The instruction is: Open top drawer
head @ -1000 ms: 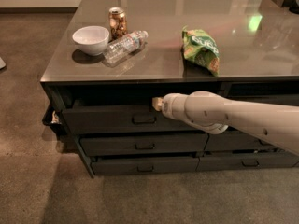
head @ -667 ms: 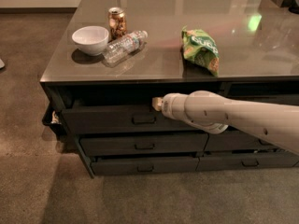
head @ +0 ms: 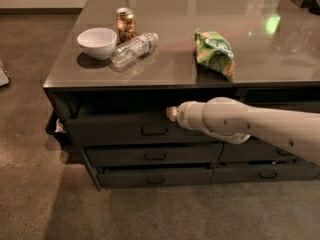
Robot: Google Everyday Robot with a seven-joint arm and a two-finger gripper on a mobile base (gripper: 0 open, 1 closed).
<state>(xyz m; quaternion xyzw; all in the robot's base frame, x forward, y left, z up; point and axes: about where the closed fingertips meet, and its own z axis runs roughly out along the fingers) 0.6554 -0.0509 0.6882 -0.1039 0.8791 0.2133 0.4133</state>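
One top drawer [head: 115, 129], long axis left-right, fronts the camera; pincer [head: 172, 114] at its upper edge, grip unclear.

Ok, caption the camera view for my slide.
Tool at the upper edge of the top drawer, just above and right of its handle; bowl and bottle on the tabletop.

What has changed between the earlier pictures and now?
The gripper has shifted slightly, and the top drawer has come out a little. The gripper stays at the upper edge of the top drawer, which appears slightly pulled out. The bowl, can, bottle and snack bag lie on the table as before.
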